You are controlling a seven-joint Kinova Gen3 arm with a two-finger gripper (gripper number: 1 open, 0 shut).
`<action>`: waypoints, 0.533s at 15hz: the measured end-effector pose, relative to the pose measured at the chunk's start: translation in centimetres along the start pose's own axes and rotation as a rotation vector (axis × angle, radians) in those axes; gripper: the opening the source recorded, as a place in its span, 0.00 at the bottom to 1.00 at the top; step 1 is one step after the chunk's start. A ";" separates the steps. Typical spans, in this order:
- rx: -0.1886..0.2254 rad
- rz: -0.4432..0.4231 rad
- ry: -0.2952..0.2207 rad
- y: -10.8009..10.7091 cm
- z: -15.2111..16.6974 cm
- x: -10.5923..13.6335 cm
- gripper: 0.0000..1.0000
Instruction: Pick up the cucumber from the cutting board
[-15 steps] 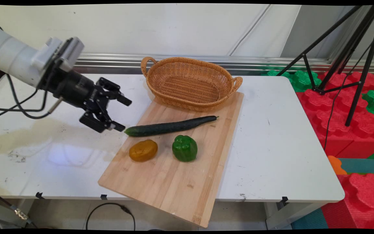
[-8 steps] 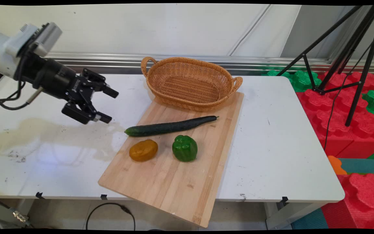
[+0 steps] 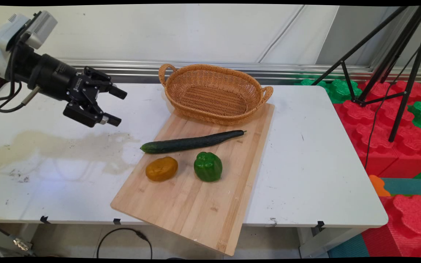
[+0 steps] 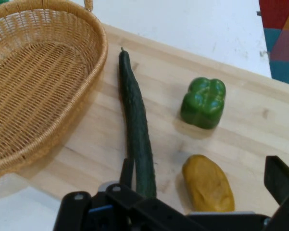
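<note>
Gripper: the black two-finger gripper (image 3: 117, 106) hangs above the white table's (image 3: 316, 153) left side, fingers spread apart, grasping nothing.
Nearest: a long dark green cucumber (image 3: 192, 141), lying right of it on the pale wooden cutting board (image 3: 196, 204).
Near side: smooth orange-brown oval potato (image 3: 161, 168), glossy lobed green bell pepper (image 3: 208, 167).
Container: oval woven wicker basket (image 3: 214, 93), two handles, on the board's far end, with nothing in it.
</note>
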 end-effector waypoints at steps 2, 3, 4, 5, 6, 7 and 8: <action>0.011 -0.007 0.001 -0.5 0.2 0.1 1.00; 0.015 -0.009 -0.005 -0.7 0.5 0.1 1.00; 0.022 -0.012 -0.014 -1.1 0.8 -0.1 1.00; 0.030 -0.018 -0.027 -1.5 1.2 -0.4 1.00; 0.036 -0.024 -0.040 -1.8 1.7 -0.7 1.00; 0.039 -0.027 -0.050 -2.0 2.0 -0.9 1.00; 0.041 -0.030 -0.066 -2.2 2.6 -1.2 1.00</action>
